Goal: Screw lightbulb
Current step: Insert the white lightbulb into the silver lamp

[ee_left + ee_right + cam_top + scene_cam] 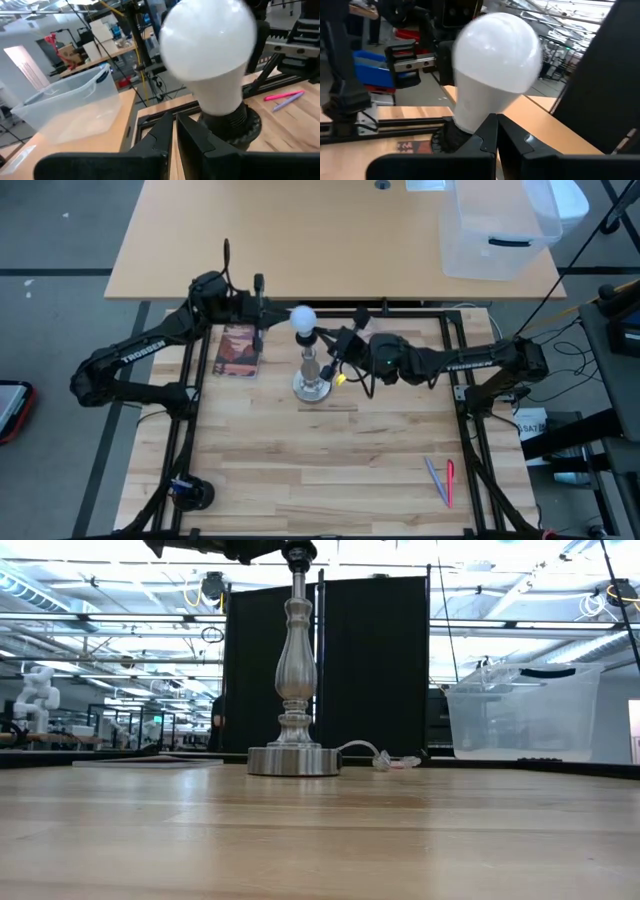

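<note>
Closest to my wrist cameras is the lightbulb, its white head upright and its neck seated in the dark socket on top of the silver lamp stand. From above, the stand sits near the middle of the far edge of the wooden surface, with both arms closing on it from either side. My left pincer hangs just beside the bulb with its fingers pressed together, gripping nothing. My right pincer sits just beside the bulb on the opposite side, fingers likewise together and empty. I judge the bulb already threaded in, at least partly, since it stands unsupported. Neither pincer holds it, so I would say the arms are either finished or regripping for another turn
</note>
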